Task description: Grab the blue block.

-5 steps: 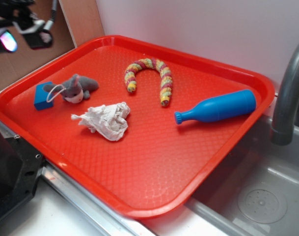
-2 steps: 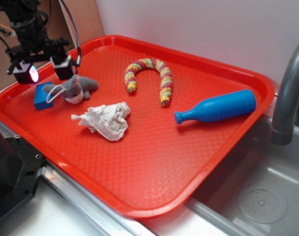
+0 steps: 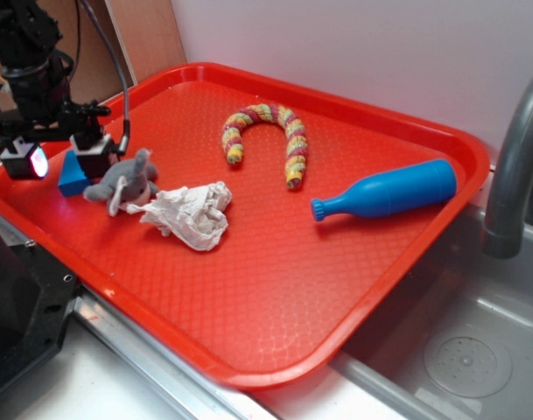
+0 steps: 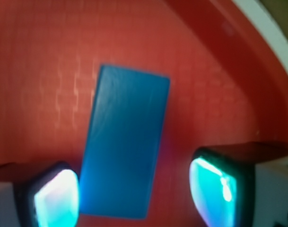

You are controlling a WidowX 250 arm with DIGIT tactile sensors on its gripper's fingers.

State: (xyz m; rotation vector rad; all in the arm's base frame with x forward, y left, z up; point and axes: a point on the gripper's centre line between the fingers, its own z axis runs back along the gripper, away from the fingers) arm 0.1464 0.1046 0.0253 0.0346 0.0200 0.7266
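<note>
The blue block [image 3: 72,173] lies at the left edge of the red tray [image 3: 275,280]. In the wrist view the block [image 4: 125,142] is a flat blue rectangle lying tilted between my fingers. My gripper [image 3: 56,157] is open and low over the block, one finger on each side. In the wrist view my gripper [image 4: 134,196] has its left pad [image 4: 56,198] close to the block's edge, while the right pad [image 4: 214,191] stands apart from it. The grey plush toy [image 3: 122,184] lies right beside my right finger.
A crumpled white paper [image 3: 192,214] lies next to the plush. A striped curved rope toy [image 3: 266,131] and a long blue plastic bottle [image 3: 389,191] lie farther right on the tray. A grey sink [image 3: 459,350] and faucet [image 3: 515,157] stand at right.
My gripper has come down from above the tray's left corner onto the blue block. The grey plush toy has been pushed nearer the paper.
</note>
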